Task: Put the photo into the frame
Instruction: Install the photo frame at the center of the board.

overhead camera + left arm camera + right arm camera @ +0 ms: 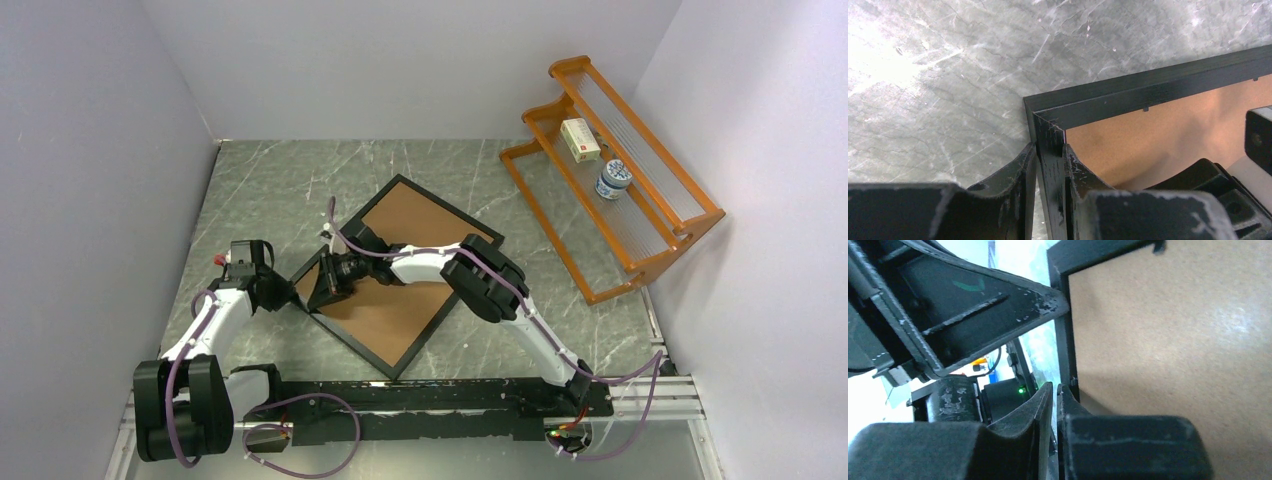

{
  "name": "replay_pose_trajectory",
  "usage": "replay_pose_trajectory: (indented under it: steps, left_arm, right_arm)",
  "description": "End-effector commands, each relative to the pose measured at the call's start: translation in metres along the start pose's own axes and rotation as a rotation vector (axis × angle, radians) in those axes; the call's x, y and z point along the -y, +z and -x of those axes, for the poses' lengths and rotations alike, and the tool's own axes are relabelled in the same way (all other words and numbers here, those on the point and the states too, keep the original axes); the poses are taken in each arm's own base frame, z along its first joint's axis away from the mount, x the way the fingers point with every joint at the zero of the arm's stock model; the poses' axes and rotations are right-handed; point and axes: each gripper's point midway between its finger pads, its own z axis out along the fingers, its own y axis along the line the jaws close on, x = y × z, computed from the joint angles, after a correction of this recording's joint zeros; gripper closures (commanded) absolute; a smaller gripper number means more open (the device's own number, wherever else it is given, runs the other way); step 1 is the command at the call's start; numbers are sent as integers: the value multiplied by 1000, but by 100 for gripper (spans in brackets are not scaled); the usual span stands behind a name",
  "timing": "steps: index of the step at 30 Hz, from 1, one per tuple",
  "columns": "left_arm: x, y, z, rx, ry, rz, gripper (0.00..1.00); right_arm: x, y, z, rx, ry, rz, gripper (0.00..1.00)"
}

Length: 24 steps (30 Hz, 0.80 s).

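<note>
The frame (pixel 399 183) lies back-up and turned like a diamond on the table, showing its brown board (pixel 425 300). The photo is out of view. My left gripper (pixel 290 291) is at the frame's left corner, shut on the black rail (pixel 1148 85), one finger on each side of it (pixel 1050 146). My right gripper (pixel 326 290) reaches in from the right to the same corner. Its jaws (pixel 1055 386) are almost together beside the rail (pixel 1061 340), near a small tab, and I see nothing between them.
An orange wooden rack (pixel 650 255) stands at the back right, holding a small box (pixel 580 140) and a blue-and-white jar (pixel 613 180). White walls close in the table on three sides. The arms' base rail (pixel 420 405) runs along the near edge.
</note>
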Motion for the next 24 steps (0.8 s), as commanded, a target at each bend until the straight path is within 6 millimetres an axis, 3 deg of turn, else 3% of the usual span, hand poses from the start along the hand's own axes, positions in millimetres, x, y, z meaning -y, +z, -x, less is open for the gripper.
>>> replay_pose_trajectory:
  steps: [1,11,24]
  left_arm:
    - [-5,4,-3,-16,17,21,89]
    - [-6,4,-4,-15,20,20,89]
    - [-6,4,-3,-15,20,21,89]
  right_arm:
    - [0,2,10,24,-40,-41,86]
    - [31,8,16,49,-41,-137,88]
    - [44,-3,6,11,-8,-160,93]
